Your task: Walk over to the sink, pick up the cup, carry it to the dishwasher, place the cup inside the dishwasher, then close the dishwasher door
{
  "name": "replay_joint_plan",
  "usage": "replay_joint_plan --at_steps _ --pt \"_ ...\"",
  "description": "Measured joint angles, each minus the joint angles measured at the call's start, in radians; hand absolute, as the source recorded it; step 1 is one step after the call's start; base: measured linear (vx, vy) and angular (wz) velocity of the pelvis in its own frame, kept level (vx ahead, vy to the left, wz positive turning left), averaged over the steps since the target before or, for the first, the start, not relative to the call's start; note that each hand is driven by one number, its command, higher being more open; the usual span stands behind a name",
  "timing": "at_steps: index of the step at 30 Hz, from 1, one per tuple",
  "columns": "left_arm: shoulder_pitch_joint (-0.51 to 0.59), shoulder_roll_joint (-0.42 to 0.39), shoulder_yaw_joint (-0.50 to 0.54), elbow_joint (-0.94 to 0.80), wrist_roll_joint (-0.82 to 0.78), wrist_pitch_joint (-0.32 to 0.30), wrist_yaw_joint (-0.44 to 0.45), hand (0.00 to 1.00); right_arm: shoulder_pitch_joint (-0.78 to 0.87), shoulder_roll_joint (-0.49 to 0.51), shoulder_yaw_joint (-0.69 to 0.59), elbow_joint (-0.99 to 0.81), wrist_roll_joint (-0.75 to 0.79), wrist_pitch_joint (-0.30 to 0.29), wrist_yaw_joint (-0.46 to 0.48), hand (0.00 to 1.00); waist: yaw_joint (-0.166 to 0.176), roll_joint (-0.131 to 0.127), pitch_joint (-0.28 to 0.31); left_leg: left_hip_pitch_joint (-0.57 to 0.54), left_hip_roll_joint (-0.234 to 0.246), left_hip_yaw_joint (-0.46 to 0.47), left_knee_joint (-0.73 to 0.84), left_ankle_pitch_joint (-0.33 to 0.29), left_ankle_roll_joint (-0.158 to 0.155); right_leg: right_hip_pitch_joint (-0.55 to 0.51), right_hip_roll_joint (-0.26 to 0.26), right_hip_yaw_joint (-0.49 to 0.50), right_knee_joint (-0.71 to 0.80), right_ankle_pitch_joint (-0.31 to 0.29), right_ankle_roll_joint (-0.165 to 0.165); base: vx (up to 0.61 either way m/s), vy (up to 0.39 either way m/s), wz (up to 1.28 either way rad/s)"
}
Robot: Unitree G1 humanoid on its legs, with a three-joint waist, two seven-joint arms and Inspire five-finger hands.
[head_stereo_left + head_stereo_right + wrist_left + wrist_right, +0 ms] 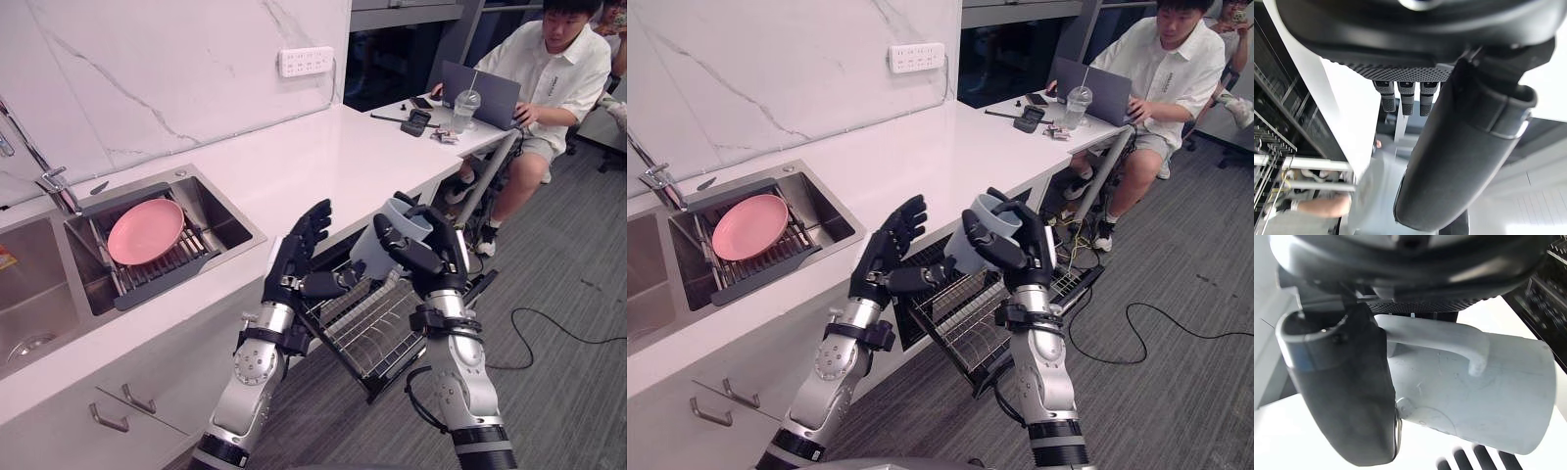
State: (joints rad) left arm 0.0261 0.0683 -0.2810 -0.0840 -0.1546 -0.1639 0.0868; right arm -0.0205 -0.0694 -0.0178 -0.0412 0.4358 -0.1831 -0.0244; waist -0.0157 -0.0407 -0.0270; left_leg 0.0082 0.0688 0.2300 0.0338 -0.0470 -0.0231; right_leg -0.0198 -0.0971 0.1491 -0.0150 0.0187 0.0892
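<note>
White stone-look counter (323, 157) was seen beside a steel sink (223, 223) holding a round pink plate (145, 231). A smooth pale-grey handled cup (1488, 391) was gripped in the right hand (443, 247) above the wire dishwasher rack (377, 333). The left hand (299, 250) was spread wide, fingers straight.

Pale grey-white cup (367, 255) against the black right hand (441, 255). And the left hand (294, 259), black too. Bright pink plate (145, 231) in the steel-grey sink (220, 220). Plain white table (323, 157), white wall (176, 69) veined with thin grey marbling. Silvery wire dishwasher rack (372, 328) over a dark grey floor (568, 294). The person's shirt (554, 64): white.
</note>
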Motion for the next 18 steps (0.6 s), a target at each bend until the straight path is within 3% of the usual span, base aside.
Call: replay_joint_plan --at_steps 13,18 --pt "0.199 -0.014 0.045 -0.014 -0.007 0.000 -0.053 0.90 0.182 0.035 -0.058 -0.073 -0.087 0.000 0.000 0.30 0.000 0.010 0.009 0.005 -0.001 0.000 -0.020 -0.001 -0.003 -0.001 0.001 -0.002 -0.001 -0.009 0.002 0.00 -0.001 0.00" --pt "0.272 -0.021 0.067 0.089 0.000 0.001 -0.085 0.90 0.247 0.047 -0.067 -0.073 -0.087 0.000 0.000 0.30 0.000 0.016 0.013 0.010 0.000 0.000 -0.029 0.000 -0.004 0.000 0.002 -0.004 0.001 -0.014 0.004 0.00 0.000 0.00"
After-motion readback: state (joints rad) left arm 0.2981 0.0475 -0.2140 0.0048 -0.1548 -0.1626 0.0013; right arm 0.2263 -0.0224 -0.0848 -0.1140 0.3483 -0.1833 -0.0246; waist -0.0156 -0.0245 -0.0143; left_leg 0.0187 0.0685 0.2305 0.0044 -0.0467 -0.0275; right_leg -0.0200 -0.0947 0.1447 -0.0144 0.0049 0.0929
